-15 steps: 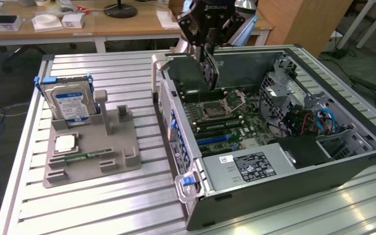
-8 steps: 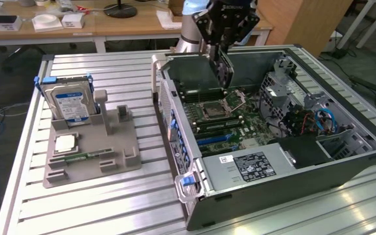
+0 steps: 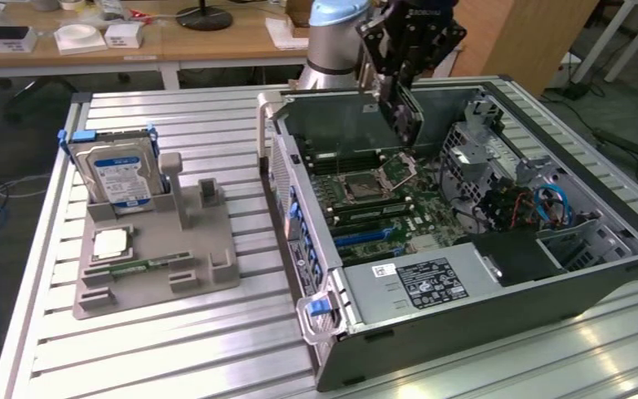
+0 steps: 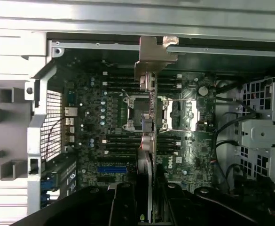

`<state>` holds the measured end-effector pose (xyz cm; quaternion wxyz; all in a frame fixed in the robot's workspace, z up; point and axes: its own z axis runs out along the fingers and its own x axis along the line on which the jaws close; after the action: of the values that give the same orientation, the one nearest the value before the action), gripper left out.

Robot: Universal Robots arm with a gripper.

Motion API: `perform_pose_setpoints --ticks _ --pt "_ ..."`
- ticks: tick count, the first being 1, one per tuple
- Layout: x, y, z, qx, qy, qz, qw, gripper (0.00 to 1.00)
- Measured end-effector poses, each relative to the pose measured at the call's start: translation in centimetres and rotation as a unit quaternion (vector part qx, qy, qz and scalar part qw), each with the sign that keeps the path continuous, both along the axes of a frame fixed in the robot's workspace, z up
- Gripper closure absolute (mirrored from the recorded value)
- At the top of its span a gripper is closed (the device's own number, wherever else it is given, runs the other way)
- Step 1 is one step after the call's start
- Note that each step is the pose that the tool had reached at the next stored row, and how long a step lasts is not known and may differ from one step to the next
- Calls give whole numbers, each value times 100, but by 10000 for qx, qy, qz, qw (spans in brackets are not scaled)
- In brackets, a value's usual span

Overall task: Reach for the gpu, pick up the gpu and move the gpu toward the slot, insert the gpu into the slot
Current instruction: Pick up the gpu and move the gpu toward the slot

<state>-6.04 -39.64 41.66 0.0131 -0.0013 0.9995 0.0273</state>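
The gpu (image 3: 395, 116) hangs on edge inside the open computer case (image 3: 585, 274), its lower end above the square processor socket (image 3: 365, 184) and, as far as I can tell, touching nothing below. The hand (image 3: 405, 75) is closed partway on the card's upper edge and carries it. In the wrist view the gpu (image 4: 149, 123) runs out from the hand as a thin line, with its metal bracket (image 4: 153, 55) at the far end by the case wall.

The slot (image 3: 364, 236) — I take it to be the long blue connector on the green board — lies further toward the table edge nearest the exterior camera, so the card is short of it. The case stands on the table (image 3: 186, 332) toward the exterior view's right, and the hard drive (image 3: 120, 170) sits in its grey holder toward the left edge.

The carry looks to call for a firm, unchanged grip — card upright, long edge crosswise to the slot, bracket facing the case wall, and well above the socket.
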Motion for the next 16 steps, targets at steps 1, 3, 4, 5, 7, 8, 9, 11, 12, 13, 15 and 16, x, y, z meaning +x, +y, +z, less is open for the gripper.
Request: perform_pose_setpoints --ticks 1,3,4,5,7,8,9,11,12,13,15,16 --pt "44 0 0 0 0 0 10000 74" --pt "135 0 0 1 0 0 10000 74" --pt "174 0 0 2 0 0 10000 74" --pt "215 0 0 2 0 -1 10000 74" --pt "294 0 0 2 0 0 10000 74" --pt "340 0 0 3 -1 -1 10000 74" --pt "358 0 1 2 1 -1 10000 74" --pt "358 0 0 3 0 -3 10000 74" --pt "358 0 0 3 0 -3 10000 74" --pt "358 0 0 3 0 -3 10000 74" --pt "358 0 0 3 0 -3 10000 74" --pt "359 0 0 3 0 -3 10000 74"
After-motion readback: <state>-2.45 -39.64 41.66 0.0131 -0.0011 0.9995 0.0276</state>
